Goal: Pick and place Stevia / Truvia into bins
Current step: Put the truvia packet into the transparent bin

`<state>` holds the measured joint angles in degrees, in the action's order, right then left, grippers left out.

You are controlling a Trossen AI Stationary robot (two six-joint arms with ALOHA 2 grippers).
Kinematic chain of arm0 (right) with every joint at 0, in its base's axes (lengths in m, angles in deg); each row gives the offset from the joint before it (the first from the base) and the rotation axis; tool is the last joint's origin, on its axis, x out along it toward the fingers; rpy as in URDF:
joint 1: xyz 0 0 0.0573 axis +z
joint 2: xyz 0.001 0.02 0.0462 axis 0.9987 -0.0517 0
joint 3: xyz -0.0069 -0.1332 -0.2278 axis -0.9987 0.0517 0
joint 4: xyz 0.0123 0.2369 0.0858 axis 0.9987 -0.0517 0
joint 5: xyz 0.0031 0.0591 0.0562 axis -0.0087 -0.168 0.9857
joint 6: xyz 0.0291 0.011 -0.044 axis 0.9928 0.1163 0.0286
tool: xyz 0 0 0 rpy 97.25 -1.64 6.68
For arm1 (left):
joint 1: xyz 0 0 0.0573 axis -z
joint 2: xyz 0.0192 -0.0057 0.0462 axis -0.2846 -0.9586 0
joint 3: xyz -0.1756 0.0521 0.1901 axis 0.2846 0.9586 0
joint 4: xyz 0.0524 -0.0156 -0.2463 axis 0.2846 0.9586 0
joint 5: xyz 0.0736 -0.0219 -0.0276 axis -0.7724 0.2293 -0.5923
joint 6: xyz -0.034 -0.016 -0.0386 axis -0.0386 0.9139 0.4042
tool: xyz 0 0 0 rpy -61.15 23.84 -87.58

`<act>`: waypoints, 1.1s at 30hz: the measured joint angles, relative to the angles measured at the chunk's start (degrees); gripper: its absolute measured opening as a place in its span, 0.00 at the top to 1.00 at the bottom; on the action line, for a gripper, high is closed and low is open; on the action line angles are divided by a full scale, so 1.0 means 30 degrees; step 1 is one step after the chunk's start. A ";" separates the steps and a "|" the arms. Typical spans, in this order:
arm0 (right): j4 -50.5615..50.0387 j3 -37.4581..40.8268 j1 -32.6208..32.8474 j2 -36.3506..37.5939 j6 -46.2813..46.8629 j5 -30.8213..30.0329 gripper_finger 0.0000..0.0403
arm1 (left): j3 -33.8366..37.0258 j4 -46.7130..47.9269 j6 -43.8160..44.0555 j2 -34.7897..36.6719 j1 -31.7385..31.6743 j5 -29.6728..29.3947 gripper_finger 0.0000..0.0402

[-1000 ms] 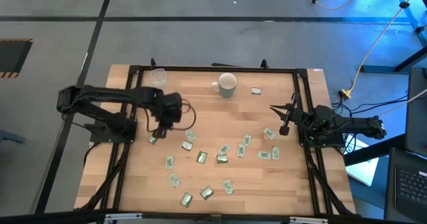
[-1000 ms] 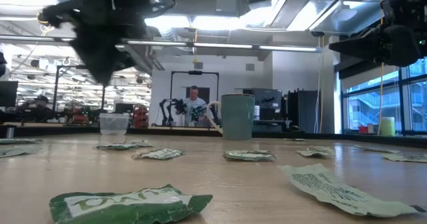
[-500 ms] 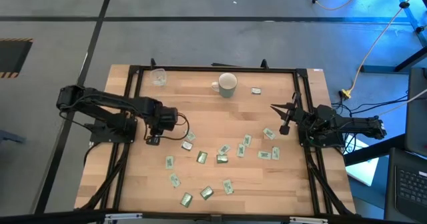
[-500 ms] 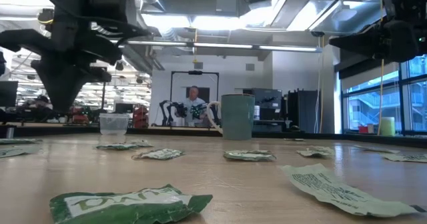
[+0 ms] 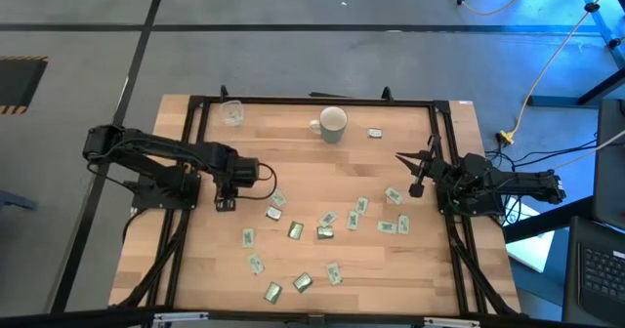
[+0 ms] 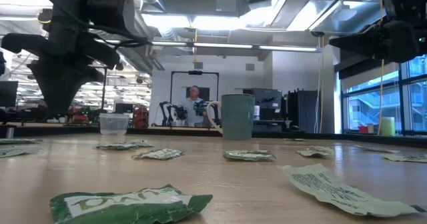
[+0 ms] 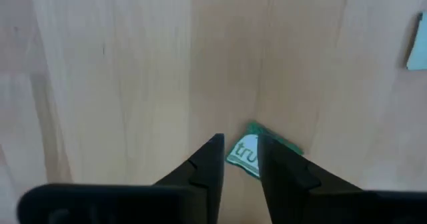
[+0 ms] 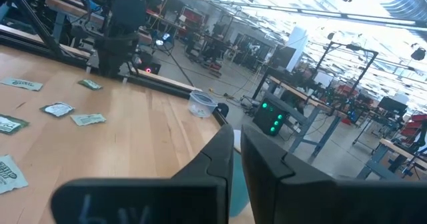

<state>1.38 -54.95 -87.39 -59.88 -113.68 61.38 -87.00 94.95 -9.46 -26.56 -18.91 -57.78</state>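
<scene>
Several green-and-white Stevia sachets (image 5: 323, 232) lie flat across the middle and near part of the wooden table; some show close up in the low view (image 6: 127, 205). My left gripper (image 5: 225, 204) points down at the table's left side, partly open above one sachet (image 7: 243, 154). The pale mug (image 5: 333, 124) and the clear cup (image 5: 231, 112) stand upright near the far edge, both also visible in the low view: mug (image 6: 237, 116), cup (image 6: 113, 123). My right gripper (image 5: 415, 185) hovers shut over the table's right side, touching nothing. My left gripper comes from above, pointing down, and has one sachet below its two fingertips. The white printed face (image 7: 241, 156) shows in the narrow gap, and a green corner (image 7: 283, 144) sticks out past one finger. The sachet lies on the wood.
A lone sachet (image 5: 375, 132) lies right of the mug. A black frame rail (image 5: 312, 101) runs around the table. Bare wood (image 5: 312, 167) lies between the mug and the sachets. A person (image 6: 194, 104) stands far behind the table.
My left gripper has moved toward the table's left and near edges and come down over a sachet at the left of the scatter. It has stayed there for the last half second. The right arm has kept still.
</scene>
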 joint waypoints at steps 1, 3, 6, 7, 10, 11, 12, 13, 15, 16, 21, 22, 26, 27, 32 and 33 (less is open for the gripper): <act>0.0000 0.0000 -0.0007 0.0000 0.0000 -0.0007 0.91 | 0.0000 -0.0010 -0.0115 0.0004 0.0007 0.0050 0.76; 0.0000 -0.0007 -0.0007 0.0000 0.0000 -0.0001 0.91 | 0.0000 -0.0135 -0.0249 -0.0004 0.0013 0.0137 0.73; -0.0007 0.0000 -0.0007 0.0000 0.0000 0.0000 0.91 | 0.0000 -0.0091 -0.0150 -0.0004 0.0007 0.0142 0.70; -0.0007 0.0000 -0.0002 0.0000 0.0000 0.0000 0.91 | 0.0000 -0.0070 -0.0196 0.0004 0.0007 0.0146 0.69; -0.0007 0.0000 -0.0001 0.0000 0.0000 -0.0001 0.91 | 0.0000 -0.0058 -0.0285 0.0000 0.0007 0.0132 0.68; -0.0007 -0.0002 -0.0007 0.0000 0.0000 0.0000 0.91 | 0.0000 -0.0062 -0.0321 -0.0004 0.0007 0.0114 0.68; -0.0007 -0.0002 -0.0002 0.0000 0.0000 -0.0005 0.91 | 0.0000 -0.0105 -0.0505 -0.0029 0.0007 0.0056 0.68; -0.0007 -0.0004 -0.0004 0.0000 0.0000 0.0000 0.91 | 0.0000 -0.0218 -0.0798 -0.0129 0.0007 0.0024 0.68; -0.0007 -0.0003 -0.0003 0.0000 0.0000 -0.0002 0.91 | 0.0000 -0.0518 -0.1527 -0.0401 0.0007 0.0008 0.68; -0.0007 -0.0003 -0.0003 0.0000 0.0000 -0.0007 0.91 | 0.0000 -0.0702 -0.1826 -0.0571 0.0007 0.0005 0.68; -0.0007 0.0000 -0.0004 0.0000 0.0000 -0.0007 0.91 | 0.0000 -0.0810 -0.2448 -0.2015 -0.0193 -0.0247 0.68; -0.0007 0.0000 -0.0007 0.0000 0.0000 0.0000 0.91 | 0.0000 -0.0799 -0.2587 -0.2361 -0.0262 -0.0276 0.68; -0.0007 0.0000 -0.0004 -0.0001 0.0000 0.0000 0.91 | 0.0000 -0.0754 -0.4567 -0.3606 -0.0284 -0.0219 0.68; -0.0007 0.0000 0.0000 -0.0006 0.0000 -0.0006 0.91 | 0.0000 -0.0698 -0.4894 -0.3894 -0.0284 -0.0159 0.68; -0.0007 0.0000 -0.0004 0.0000 0.0000 0.0000 0.91 | 0.0000 -0.0570 -0.5167 -0.5115 -0.0284 0.0146 0.69; -0.0007 -0.0004 -0.0004 0.0000 0.0000 -0.0004 0.91 | 0.0000 -0.0585 -0.5167 -0.5318 -0.0284 0.0153 0.70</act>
<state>1.36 -54.96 -87.41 -59.88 -113.68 61.37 -87.00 93.20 -24.96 -42.51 -19.76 -57.32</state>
